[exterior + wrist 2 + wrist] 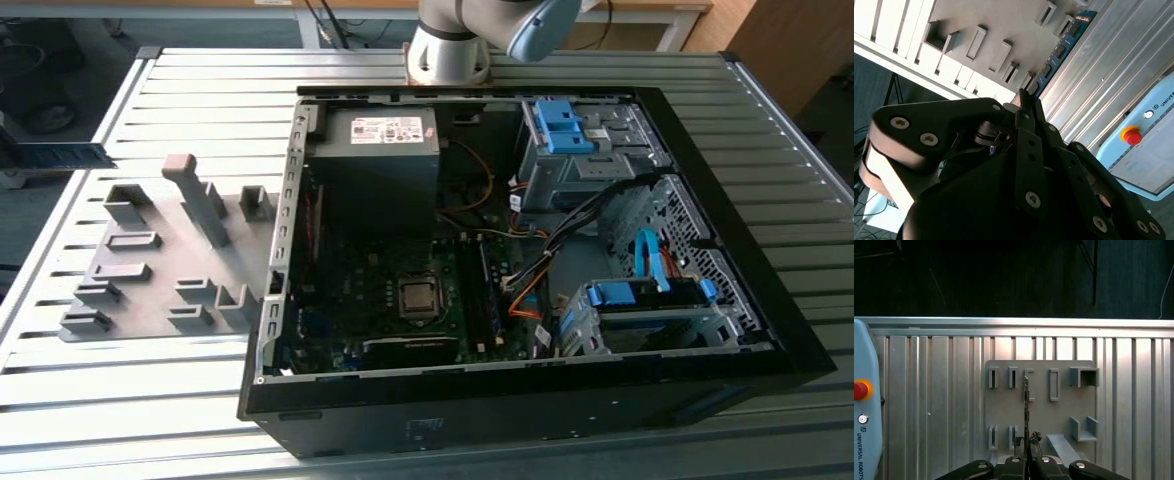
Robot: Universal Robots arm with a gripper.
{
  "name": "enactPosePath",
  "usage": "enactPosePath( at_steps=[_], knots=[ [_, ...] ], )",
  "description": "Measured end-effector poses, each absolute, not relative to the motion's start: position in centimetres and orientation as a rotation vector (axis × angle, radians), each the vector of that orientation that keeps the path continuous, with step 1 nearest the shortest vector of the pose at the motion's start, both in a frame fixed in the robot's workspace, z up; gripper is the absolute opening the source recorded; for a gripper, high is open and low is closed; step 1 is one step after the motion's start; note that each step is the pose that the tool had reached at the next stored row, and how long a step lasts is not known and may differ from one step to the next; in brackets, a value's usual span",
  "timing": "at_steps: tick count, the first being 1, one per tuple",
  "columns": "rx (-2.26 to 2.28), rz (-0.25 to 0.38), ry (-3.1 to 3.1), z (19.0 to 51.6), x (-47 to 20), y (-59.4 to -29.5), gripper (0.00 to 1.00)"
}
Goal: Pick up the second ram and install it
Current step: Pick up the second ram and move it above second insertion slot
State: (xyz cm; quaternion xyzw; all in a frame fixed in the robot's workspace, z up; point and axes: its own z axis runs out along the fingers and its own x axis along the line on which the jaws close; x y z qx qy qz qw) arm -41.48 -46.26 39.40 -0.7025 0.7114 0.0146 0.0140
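The second ram (1026,400) is a thin stick seen edge-on, sticking out from my gripper (1026,441), which is shut on its near end. In the second wrist view the ram (1061,47) shows its blue board and dark chips, running away from the gripper (1026,97). I hang high above the grey fixture plate (1041,412), with the ram's far end over its row of slot blocks. The open computer case (534,372) lies on the table with its motherboard (400,290) exposed. The arm's base (447,50) stands behind the case.
The fixture plate (147,270) with several grey blocks lies at the exterior view's left of the case. Blue drive-bay clips (561,125) and cables fill the case's right side. A pale blue pendant (864,410) with a red button lies on the slatted table (747,200).
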Motion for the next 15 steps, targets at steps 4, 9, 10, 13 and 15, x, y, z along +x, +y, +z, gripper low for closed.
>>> enactPosePath(
  at_steps=[4, 9, 10, 13, 15],
  knots=[
    [-2.188, 0.045, 2.215, 39.4, -41.2, -46.3, 0.14],
    [-2.188, 0.045, 2.215, 39.4, -40.2, -46.3, 0.14],
    [-2.188, 0.045, 2.215, 39.4, -40.0, -46.3, 0.14],
    [-2.187, 0.045, 2.215, 39.4, -39.4, -46.3, 0.14],
    [-2.187, 0.045, 2.215, 39.4, -39.0, -46.3, 0.14]
  ],
)
